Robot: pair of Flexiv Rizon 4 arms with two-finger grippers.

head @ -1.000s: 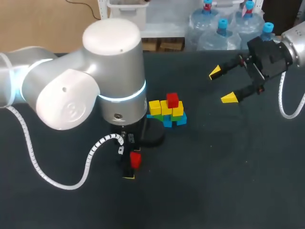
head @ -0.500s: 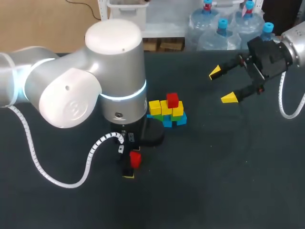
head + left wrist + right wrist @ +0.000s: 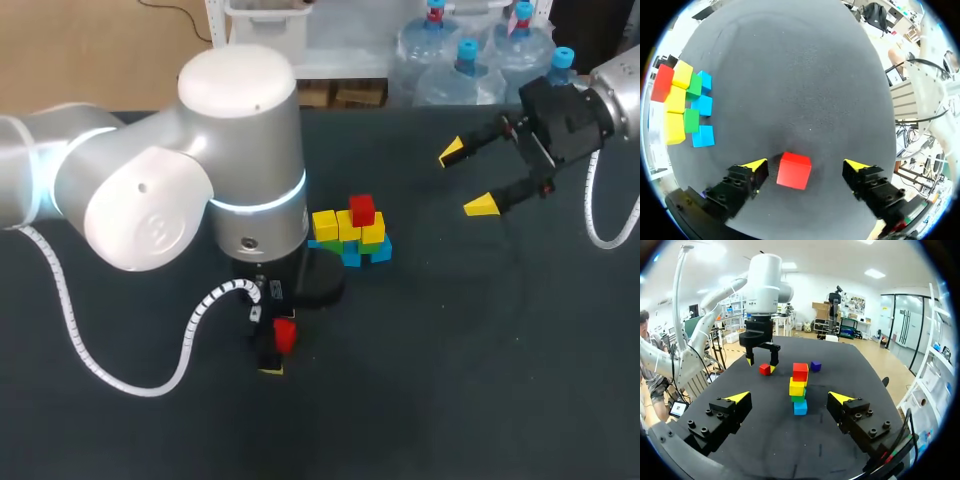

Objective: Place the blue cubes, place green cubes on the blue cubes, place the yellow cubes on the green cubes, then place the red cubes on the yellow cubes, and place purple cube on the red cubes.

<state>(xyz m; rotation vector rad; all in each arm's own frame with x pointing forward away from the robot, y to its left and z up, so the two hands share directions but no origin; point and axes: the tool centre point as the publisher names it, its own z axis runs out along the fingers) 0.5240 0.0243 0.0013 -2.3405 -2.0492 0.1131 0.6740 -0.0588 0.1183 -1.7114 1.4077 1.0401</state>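
The left gripper (image 3: 806, 164) has barely shifted in the last second. It stands wide open astride the loose red cube (image 3: 794, 170), near the stack (image 3: 352, 235), so the grasp is judged pending. The right gripper (image 3: 466, 179) hangs open and empty.

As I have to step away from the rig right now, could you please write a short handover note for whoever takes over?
Grippers: the left gripper is open, straddling a loose red cube that sits on the table; it has not clamped it. The right gripper is open and empty, well off to the side of the stack.
Done: blue cubes at the bottom, green cubes on them, yellow cubes above, and one top red cube placed.
Left: grasp the loose red cube and set it on the yellow cubes, then put the purple cube, lying near the stack, on the reds.
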